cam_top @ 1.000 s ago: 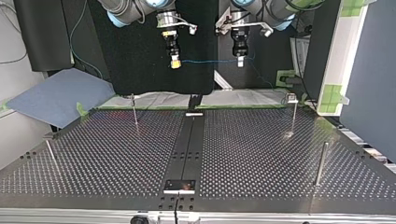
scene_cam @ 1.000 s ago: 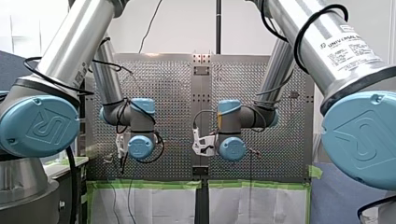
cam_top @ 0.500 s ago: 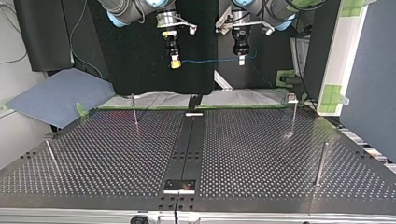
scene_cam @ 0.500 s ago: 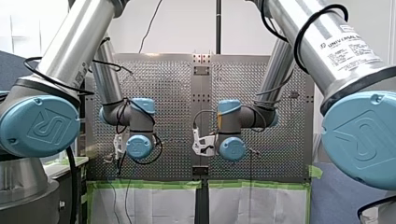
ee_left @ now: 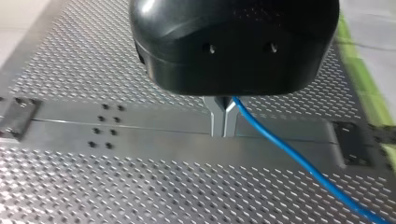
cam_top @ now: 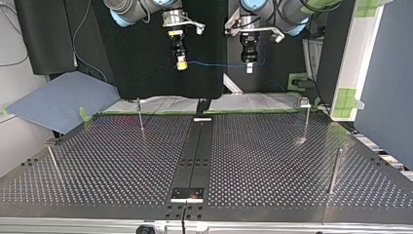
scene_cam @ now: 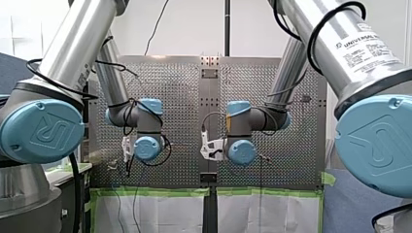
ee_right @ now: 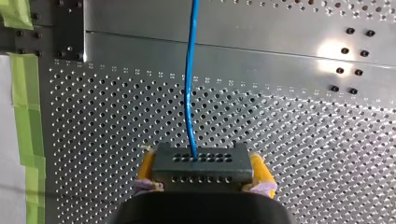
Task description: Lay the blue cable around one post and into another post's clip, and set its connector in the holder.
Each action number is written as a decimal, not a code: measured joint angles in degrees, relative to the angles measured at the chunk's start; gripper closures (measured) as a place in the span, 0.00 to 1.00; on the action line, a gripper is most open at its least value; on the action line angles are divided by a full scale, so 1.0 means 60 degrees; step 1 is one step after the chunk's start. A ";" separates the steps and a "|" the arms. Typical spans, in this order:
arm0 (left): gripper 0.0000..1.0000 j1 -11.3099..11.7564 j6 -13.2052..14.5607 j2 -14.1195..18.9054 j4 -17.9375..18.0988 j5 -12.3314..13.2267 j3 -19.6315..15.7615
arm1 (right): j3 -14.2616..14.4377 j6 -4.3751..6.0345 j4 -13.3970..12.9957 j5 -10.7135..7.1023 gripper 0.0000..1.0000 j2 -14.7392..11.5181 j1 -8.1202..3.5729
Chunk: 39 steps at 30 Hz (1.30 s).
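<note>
The thin blue cable (cam_top: 214, 64) hangs nearly level between my two grippers, high above the table's far edge in the top view. My left gripper (ee_left: 223, 130), black with metal fingers, is shut on the cable (ee_left: 289, 154), which trails away beside it. My right gripper (ee_right: 201, 163) has yellow pads (ee_right: 147, 164) shut on the dark perforated connector (ee_right: 201, 171); the cable (ee_right: 189, 84) leaves the connector and runs straight ahead. In the top view my right gripper (cam_top: 181, 61) is left of my left gripper (cam_top: 249, 67). The front view hides both grippers behind the wrists.
Thin upright posts stand on the perforated table (cam_top: 272, 161): one far left (cam_top: 140, 114), one far right (cam_top: 306, 119), one near right (cam_top: 335, 170), one near left (cam_top: 52, 161). A dark centre strip (cam_top: 196, 151) ends at a small plate (cam_top: 187, 193). Green tape (ee_right: 25, 107) edges the table.
My right gripper has risen slightly in the top view and my left gripper has shifted a little. Both keep their hold, with the cable stretched between them.
</note>
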 joint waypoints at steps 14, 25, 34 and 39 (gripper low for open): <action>1.00 0.0255 -0.0606 0.1237 -0.1238 0.0298 0.0793 | -0.0519 0.0570 0.1112 -0.0336 1.00 -0.1107 -0.0187; 1.00 0.0604 -0.1364 0.2246 -0.2252 0.0174 0.1152 | -0.1407 0.0566 0.2004 -0.0477 1.00 -0.2000 -0.0293; 1.00 0.1097 -0.1734 0.3040 -0.3041 0.0288 0.1219 | -0.2120 0.0529 0.2721 -0.0763 1.00 -0.2714 -0.0386; 1.00 0.1473 -0.2068 0.3423 -0.3428 0.0637 0.1221 | -0.2538 0.0456 0.3137 -0.1053 1.00 -0.3101 -0.0396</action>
